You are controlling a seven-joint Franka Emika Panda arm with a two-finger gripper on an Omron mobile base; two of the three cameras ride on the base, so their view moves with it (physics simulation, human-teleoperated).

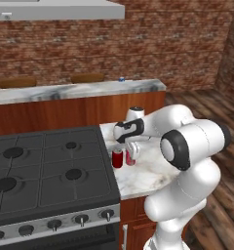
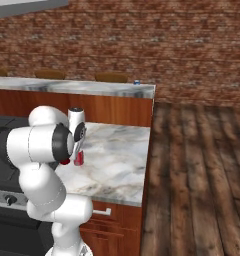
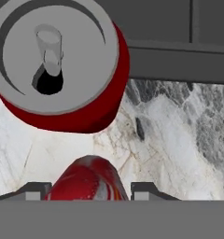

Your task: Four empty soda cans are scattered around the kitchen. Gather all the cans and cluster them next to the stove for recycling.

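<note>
Two red cans stand close together on the marble surface (image 1: 148, 176) just right of the stove (image 1: 46, 171), near the surface's left edge. The stove is the largest thing here: a wide black cooktop with four burners, a steel front panel and a row of knobs along its near side. A long counter (image 1: 80, 90) with a pale top runs across the far side in front of a brick wall (image 1: 138, 44), and a wooden floor (image 2: 202, 175) lies to the right.

The white arm (image 1: 187, 161) rises at the near right of the left base view and bends left over the surface, with the gripper (image 1: 131, 150) pointing down over the cans. The left can (image 1: 117, 158) stands upright and free, nearest the stove's edge. The right can (image 1: 130, 157) stands just beside it and sits between the gripper's fingers. In the hand view that held can (image 3: 88, 179) shows as a red rounded body rising between the two dark tips, which press in on either side of it, so the gripper is closed on it at a middling width. Beyond it in that view the free can (image 3: 58, 60) shows its silver top with the pull tab and opening, its red side below. A small blue object (image 1: 121, 79) sits on the far counter; too small to tell what it is.
</note>
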